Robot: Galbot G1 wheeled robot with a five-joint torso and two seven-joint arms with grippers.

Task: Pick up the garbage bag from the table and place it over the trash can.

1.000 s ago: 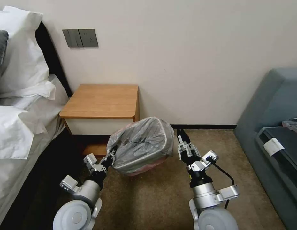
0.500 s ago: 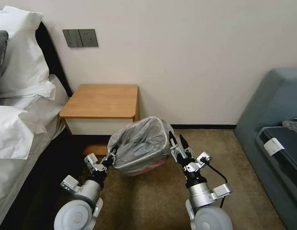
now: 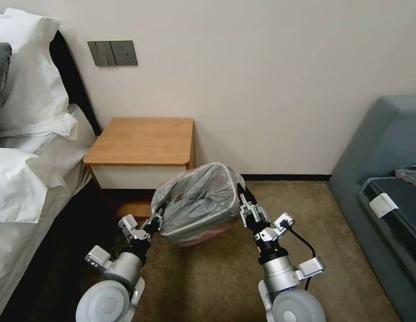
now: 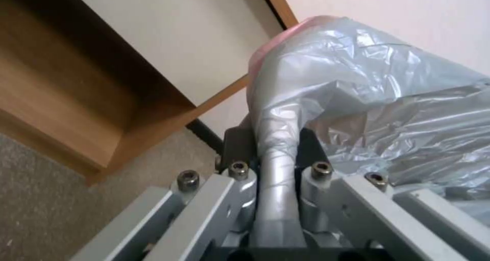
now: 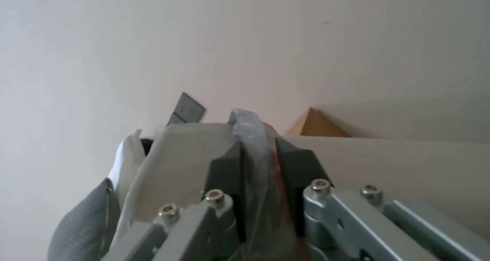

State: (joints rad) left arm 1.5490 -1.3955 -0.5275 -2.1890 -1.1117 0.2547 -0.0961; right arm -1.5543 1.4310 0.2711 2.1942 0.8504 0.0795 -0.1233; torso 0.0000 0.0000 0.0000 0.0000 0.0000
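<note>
Two grippers are counted nearest. The left gripper (image 3: 158, 219) is pinched on a gathered fold of the one thin, crinkly, translucent grey plastic garbage bag (image 3: 197, 201) at its left side; the right gripper (image 3: 244, 201) is closing on the bag's edge at the right. The bag, pinkish-red along its edge, is seen draped over one small trash can (image 3: 190, 232), its beige rim showing through the film. Behind stands one light-brown wooden nightstand table (image 3: 143, 141), against the wall.
</note>
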